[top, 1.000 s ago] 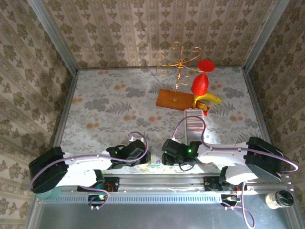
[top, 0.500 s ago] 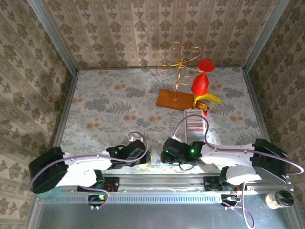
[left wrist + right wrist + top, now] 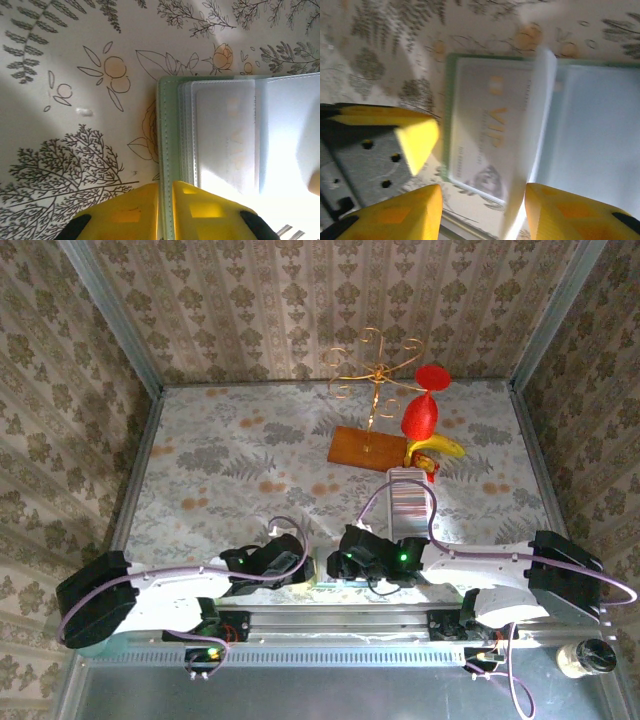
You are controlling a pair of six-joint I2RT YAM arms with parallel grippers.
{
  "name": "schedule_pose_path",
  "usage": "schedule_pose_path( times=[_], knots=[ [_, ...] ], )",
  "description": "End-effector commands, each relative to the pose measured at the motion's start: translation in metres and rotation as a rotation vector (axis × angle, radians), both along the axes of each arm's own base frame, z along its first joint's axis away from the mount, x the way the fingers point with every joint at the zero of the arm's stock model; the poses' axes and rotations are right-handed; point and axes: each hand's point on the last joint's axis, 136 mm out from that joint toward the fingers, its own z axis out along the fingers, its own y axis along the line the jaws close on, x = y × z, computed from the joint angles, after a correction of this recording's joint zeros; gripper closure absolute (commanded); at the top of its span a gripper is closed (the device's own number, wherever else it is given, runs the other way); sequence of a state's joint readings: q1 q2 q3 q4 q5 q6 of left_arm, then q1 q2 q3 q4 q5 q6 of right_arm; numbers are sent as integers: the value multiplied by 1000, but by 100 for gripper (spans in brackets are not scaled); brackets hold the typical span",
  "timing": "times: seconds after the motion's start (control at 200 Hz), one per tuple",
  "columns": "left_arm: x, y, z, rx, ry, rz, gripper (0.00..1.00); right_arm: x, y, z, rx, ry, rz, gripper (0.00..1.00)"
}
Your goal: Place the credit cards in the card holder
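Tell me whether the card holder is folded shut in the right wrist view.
No, the card holder lies open, its pale inner pockets exposed and a VIP-printed credit card showing on its left half.

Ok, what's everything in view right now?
holder: one, green, open, between the arms.
card: one, pale, VIP print, in the holder.
tray: one, white, ribbed, right of centre.
board: one, brown, behind the tray.
wire stand: one, gold, on the board.
banana: one, yellow, right of the board.
red thing: one, by the banana.
jar: one, whitish, near right corner.
left fingers: yellow, shut on the holder's edge.
right fingers: yellow, open over the holder.
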State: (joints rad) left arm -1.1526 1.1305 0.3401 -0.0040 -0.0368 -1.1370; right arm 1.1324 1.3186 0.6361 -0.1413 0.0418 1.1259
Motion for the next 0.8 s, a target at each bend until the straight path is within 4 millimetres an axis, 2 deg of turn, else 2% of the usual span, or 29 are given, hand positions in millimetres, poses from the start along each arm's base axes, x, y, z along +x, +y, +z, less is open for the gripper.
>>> schedule_pose_path(
  times=[0.0,0.075,0.095,0.2,0.365,0.49,0.59,0.61,0.685,0.74,0.795],
  knots=[
    [-1,12,-4,32,0,38,84,7,24,11,81,-30,12,52],
    [0,19,-4,40,-6,63,84,9,28,10,78,-28,11,51],
    [0,21,-4,43,-7,70,84,9,28,0,55,-16,13,51],
    [2,32,1,38,-27,105,83,9,35,-4,63,-7,24,50],
    [4,48,5,28,-49,150,83,11,44,-5,78,-1,42,48],
    [5,50,13,-2,-75,159,83,14,42,2,76,-14,63,48],
    [7,46,23,-31,-95,145,83,21,29,18,33,-84,90,48],
    [7,44,25,-39,-99,137,83,23,26,30,39,-119,98,48],
    [8,35,36,-70,-115,111,82,30,7,46,-29,-211,129,49],
    [8,29,43,-85,-123,93,82,33,-11,47,-82,-243,136,51],
    [9,26,47,-90,-127,88,83,36,-31,37,-115,-221,84,56]
  ],
)
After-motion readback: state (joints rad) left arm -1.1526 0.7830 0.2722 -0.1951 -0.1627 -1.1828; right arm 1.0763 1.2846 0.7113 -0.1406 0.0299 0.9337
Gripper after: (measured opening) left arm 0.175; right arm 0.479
